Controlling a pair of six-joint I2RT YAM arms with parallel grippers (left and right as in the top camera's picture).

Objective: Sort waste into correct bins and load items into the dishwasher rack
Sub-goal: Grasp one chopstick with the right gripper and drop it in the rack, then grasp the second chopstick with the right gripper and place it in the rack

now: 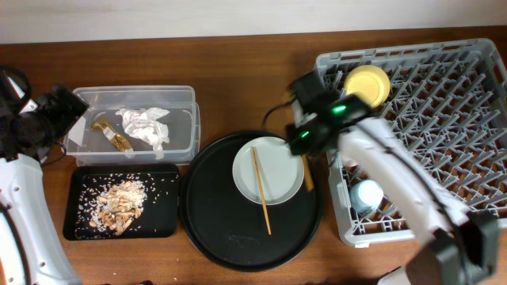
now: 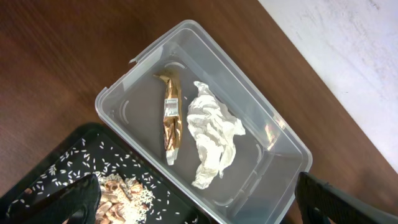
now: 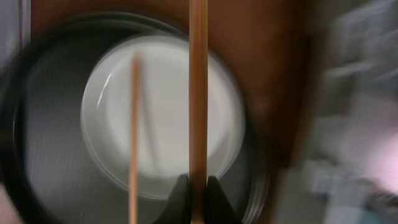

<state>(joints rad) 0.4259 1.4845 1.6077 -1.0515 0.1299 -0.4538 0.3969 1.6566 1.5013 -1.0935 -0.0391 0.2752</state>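
Observation:
My right gripper (image 3: 198, 190) is shut on a wooden chopstick (image 3: 198, 87) (image 1: 307, 176), held above the white plate (image 1: 268, 170); its end shows below the wrist. The other chopstick (image 1: 261, 190) lies across the plate (image 3: 165, 118). The clear tub (image 1: 135, 123) holds the white tissue (image 2: 211, 134) and the gold-brown wrapper (image 2: 171, 118). Food scraps (image 1: 119, 204) lie in the shallow black tray (image 1: 123, 202). My left gripper (image 2: 196, 205) is open above the tub's edge. The grey rack (image 1: 428, 127) holds the yellow bowl (image 1: 367, 83) and the light blue cup (image 1: 366, 195). The pink cup is out of view.
The plate sits on a large round black tray (image 1: 252, 198) between the bins and the rack. The wooden table (image 1: 238, 63) shows behind them. The right wrist view is motion-blurred.

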